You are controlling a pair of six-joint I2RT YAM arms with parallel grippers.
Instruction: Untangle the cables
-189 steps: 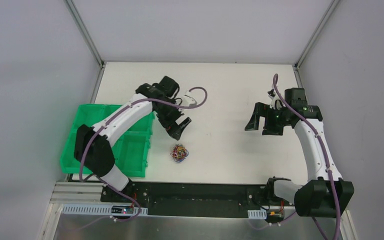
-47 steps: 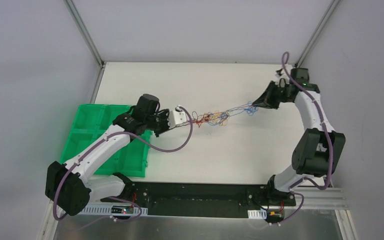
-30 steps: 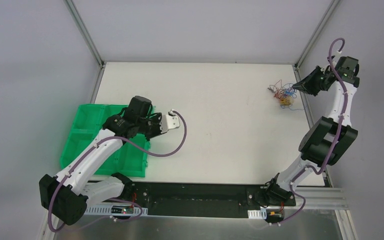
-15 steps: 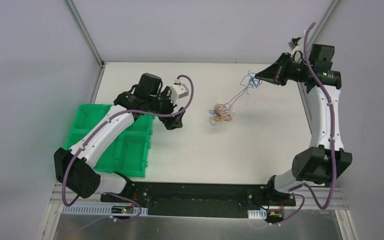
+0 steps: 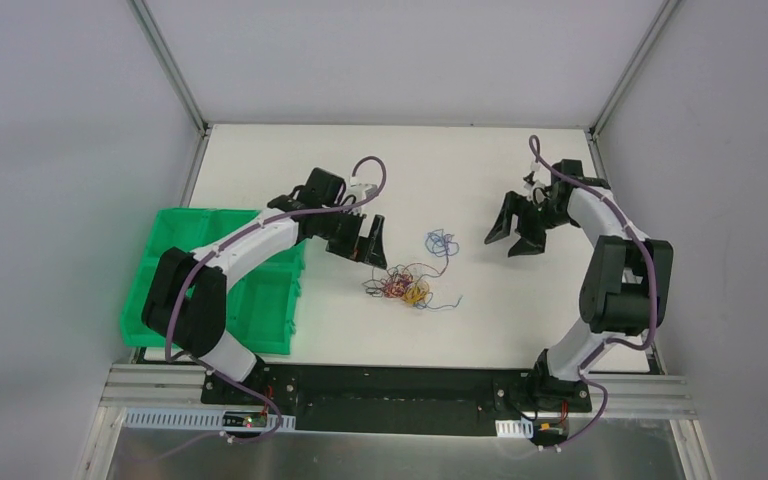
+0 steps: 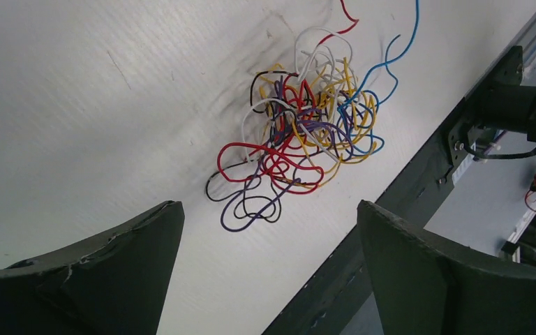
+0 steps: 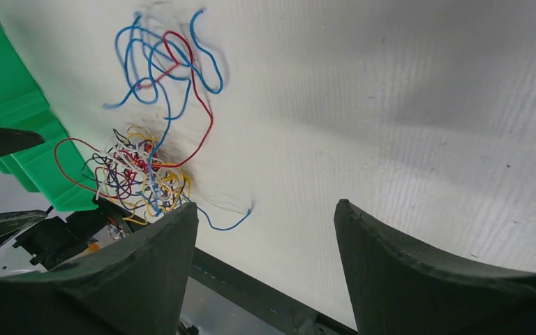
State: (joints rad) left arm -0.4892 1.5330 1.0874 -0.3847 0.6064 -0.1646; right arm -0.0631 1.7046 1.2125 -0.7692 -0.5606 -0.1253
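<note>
1. Green divided bin (image 5: pixel 160 240) sits off to the left of the left gripper (image 5: pixel 364 250), a bit nearer the arm bases.
2. Plain white tabletop (image 5: pixel 440 160) runs underneath it and the right gripper (image 5: pixel 511 238).
3. Black mounting rail (image 5: pixel 400 385) runs along the near edge, well behind both.

Top cam looks down from high behind the near edge at the whole table (image 5: pixel 460 160), both wrist cams hang in close and share the same cable tangle (image 6: pixel 307 132).

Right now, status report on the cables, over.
Left gripper open, empty. Right gripper open, empty. Cables knotted between them, blue strand partly free. Green bin well aside.
</note>
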